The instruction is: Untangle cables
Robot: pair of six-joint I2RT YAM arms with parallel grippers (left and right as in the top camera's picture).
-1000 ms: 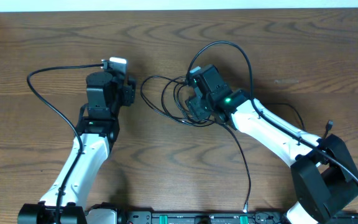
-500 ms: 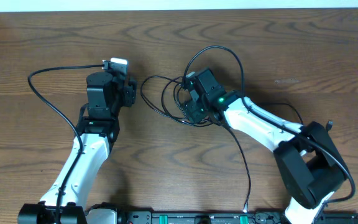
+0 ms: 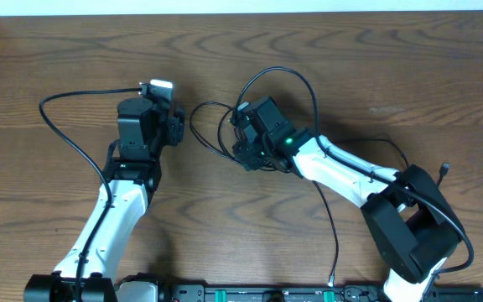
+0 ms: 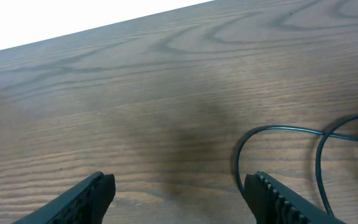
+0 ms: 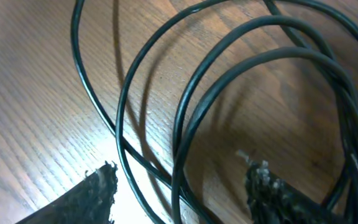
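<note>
Right claw (image 3: 243, 144) hangs released directly above the knot of black cables (image 3: 218, 132) at the centre of the overhead frame, on the wooden table (image 3: 57, 50). In the right wrist view its spread fingertips straddle several overlapping loops (image 5: 229, 81) that arc from the lower centre toward the upper right; none is pinched. Left claw (image 3: 177, 127), likewise released, sits over bare wood just left of the knot. Its wrist view shows two loops (image 4: 272, 134) lying at the lower right, beyond the right-hand fingertip. The knot's outer loops reach leftward toward the left claw, and one strand trails to the lower edge of the overhead frame. Judged from this, the right arm is the nearer: closing where it hangs would take a strand.
</note>
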